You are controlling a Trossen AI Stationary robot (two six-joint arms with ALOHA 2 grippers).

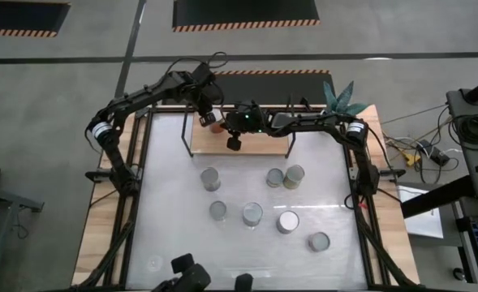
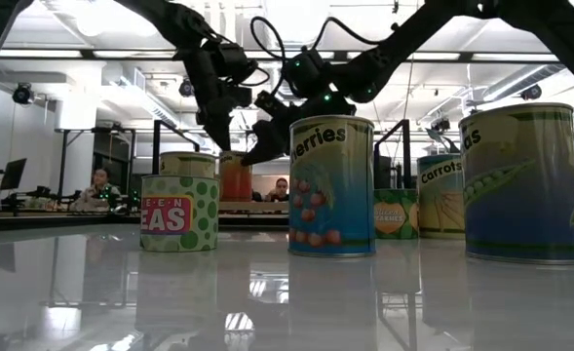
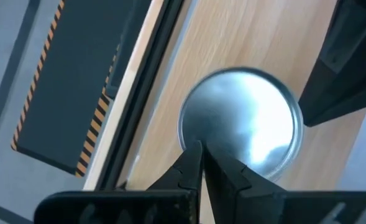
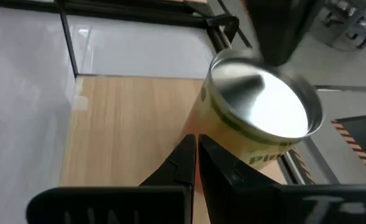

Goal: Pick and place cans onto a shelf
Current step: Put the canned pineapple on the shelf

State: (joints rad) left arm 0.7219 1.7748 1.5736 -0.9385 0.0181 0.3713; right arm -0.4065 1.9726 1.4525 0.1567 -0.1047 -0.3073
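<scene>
Cans on shelf: one can w/ orange-red side standing on the wooden shelf at its left end; silvery lid filling left wrist view; right wrist view showing it w/ yellowish label
Cans on tabletop: seven sitting on the white tabletop in front of the shelf, all upright, lids up
Front group: green peas can, cherries can, big peas can showing closest in low view; carrots can farther back
Pair: two cans touching or just beside each other nr the shelf's right half
Shelf: light wood board w/ thin black rods, lying across far edge of the tabletop
Left gripper: hanging over the shelf's left end, right above the can; fingers pressed together, holding nothing; tips showing at the lid's rim, can't tell if touching
Right gripper: reaching in from the right over the shelf, just beside the same can; fingers closed tight, empty
Both arms: meeting over the shelf's left part, grippers near each other, seeming apart
Plant: green spiky plant at far right corner of the table
Room: person sitting at a desk behind the table in low view
</scene>
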